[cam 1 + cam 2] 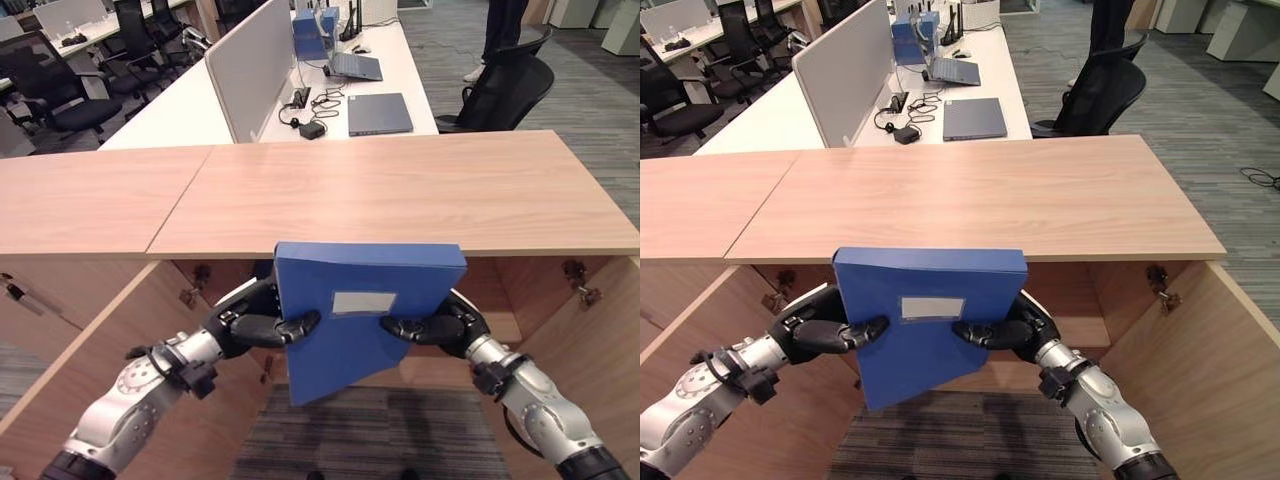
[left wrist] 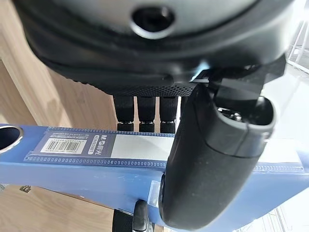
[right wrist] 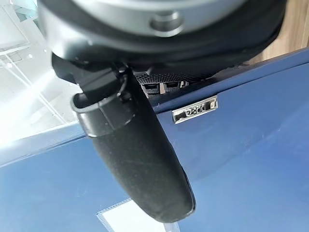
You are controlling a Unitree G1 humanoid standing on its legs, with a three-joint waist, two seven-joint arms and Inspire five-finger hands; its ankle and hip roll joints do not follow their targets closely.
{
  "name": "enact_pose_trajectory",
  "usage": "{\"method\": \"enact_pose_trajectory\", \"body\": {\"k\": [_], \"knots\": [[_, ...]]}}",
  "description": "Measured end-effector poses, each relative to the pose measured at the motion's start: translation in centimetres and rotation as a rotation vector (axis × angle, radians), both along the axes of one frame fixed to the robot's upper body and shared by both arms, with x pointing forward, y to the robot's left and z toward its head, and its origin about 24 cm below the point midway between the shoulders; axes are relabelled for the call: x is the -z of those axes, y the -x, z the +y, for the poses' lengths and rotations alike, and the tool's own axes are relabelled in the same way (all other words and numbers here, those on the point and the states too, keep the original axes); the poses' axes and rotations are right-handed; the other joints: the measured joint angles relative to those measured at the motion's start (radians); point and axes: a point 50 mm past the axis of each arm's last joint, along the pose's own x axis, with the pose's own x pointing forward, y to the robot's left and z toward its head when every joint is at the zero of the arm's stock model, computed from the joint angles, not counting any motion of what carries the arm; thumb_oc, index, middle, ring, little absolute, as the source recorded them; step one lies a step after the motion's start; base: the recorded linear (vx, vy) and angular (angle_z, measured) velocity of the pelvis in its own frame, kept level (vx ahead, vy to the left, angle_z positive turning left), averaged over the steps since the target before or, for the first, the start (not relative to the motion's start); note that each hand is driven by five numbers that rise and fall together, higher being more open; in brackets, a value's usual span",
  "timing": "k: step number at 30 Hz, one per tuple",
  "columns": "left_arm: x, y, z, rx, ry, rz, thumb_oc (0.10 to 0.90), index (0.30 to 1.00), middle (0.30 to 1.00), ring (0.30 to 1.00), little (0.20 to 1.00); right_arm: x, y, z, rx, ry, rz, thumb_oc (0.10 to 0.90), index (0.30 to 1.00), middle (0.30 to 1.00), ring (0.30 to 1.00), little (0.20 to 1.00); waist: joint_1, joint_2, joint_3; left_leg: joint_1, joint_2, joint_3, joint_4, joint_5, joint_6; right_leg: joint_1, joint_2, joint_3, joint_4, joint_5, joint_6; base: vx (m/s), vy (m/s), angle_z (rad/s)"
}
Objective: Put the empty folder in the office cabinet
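Observation:
A blue box folder (image 1: 350, 335) with a pale label hangs in front of the open wooden cabinet (image 1: 400, 190), just below the front edge of its top. Only my left hand pinches it from the side. My left hand (image 1: 255, 325) has its thumb across the front face and its fingers behind the left edge. My right hand (image 1: 440, 326) is open around the right edge. In the left wrist view the thumb (image 2: 212, 159) lies over the folder's labelled spine (image 2: 96, 150). In the right wrist view the thumb (image 3: 140, 164) is over the blue cover (image 3: 241, 145).
The cabinet's doors stand open to either side (image 1: 90, 360) (image 1: 590, 330), with hinges (image 1: 578, 280) on the inner walls. Beyond it is a white desk (image 1: 380, 90) with a closed laptop (image 1: 378, 113), cables and a divider panel. A black office chair (image 1: 505, 90) and a person's legs (image 1: 500, 30) are at the back right.

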Motion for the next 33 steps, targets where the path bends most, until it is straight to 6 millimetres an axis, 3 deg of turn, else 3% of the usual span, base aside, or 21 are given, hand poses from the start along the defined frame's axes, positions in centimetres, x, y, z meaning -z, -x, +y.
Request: {"method": "enact_pose_trajectory", "body": {"k": [13,18,19,20,33], "knots": [[0.3,-0.3,-0.2,0.005,0.022,0.024,0.4,0.3,0.3,0.3,0.3,0.8,0.4,0.5,-0.041,0.035,0.046,0.8,0.9,0.9,0.9,0.9,0.017,-0.001,0.0,-0.002,-0.002,-0.012,0.0,0.004,0.002,0.004,0.0,-0.012,0.001,0.0,0.0,0.0,0.001,0.02],[0.3,-0.5,-0.6,-0.017,0.09,0.022,0.4,0.3,0.3,0.3,0.3,1.5,0.9,1.6,-0.092,0.036,0.081,0.8,0.9,0.9,0.9,0.9,0.017,-0.005,-0.002,-0.002,-0.001,-0.016,0.0,0.005,0.001,0.006,0.0,-0.015,0.001,0.001,0.0,0.0,0.0,0.0],[0.4,-0.7,-0.5,-0.028,0.103,0.024,0.4,0.3,0.3,0.3,0.3,1.9,1.1,2.0,-0.114,0.038,0.099,0.5,0.451,0.451,0.451,0.451,0.017,-0.005,-0.001,-0.002,-0.001,-0.016,0.0,0.005,0.001,0.006,0.0,-0.015,0.001,0.001,0.0,0.0,0.0,0.0],[0.4,-0.7,-0.5,-0.029,0.106,0.025,0.4,0.3,0.3,0.3,0.3,2.0,1.2,2.2,-0.12,0.038,0.104,0.4,0.3,0.3,0.3,0.3,0.017,-0.006,-0.001,-0.002,-0.001,-0.016,0.0,0.005,0.001,0.006,0.0,-0.015,0.001,0.001,0.0,0.0,0.0,0.0],[0.4,-0.9,-0.8,-0.057,0.16,0.011,0.4,0.3,0.3,0.3,0.3,1.5,1.0,2.2,-0.124,0.015,0.072,0.4,0.3,0.3,0.3,0.3,0.018,-0.013,-0.002,-0.003,-0.002,-0.017,0.0,0.006,0.002,0.006,0.0,-0.016,0.001,0.001,0.0,0.0,0.0,0.0]]}}
